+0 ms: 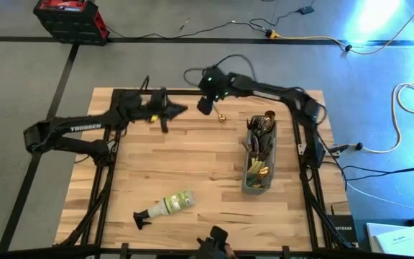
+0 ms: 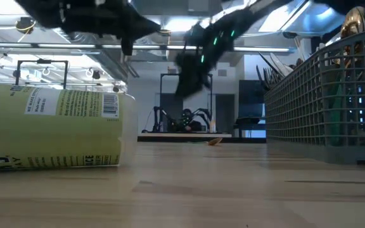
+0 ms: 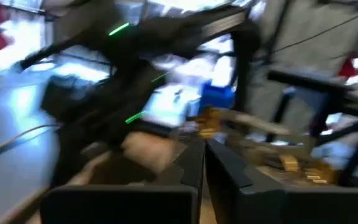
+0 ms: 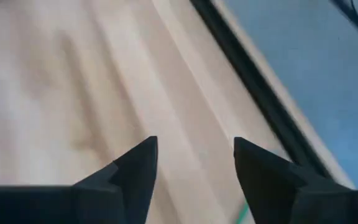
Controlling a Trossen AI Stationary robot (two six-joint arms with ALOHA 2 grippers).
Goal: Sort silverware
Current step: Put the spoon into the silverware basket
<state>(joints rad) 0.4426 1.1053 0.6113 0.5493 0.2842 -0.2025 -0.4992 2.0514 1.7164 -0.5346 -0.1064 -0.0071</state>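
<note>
Right, my right claw hangs spread and empty over the far edge of the table, only bare wood between its tips. A small gold piece lies just beside it on the wood; too small to tell what it is. Most of the silverware stands bunched in the grey mesh caddy on the right side. My left claw is moving not far from the right one, tips pressed together. For this pick I'd judge: centre over the piece, come down level, close gently so it doesn't skid. That spray bottle near me lies well apart.
</note>
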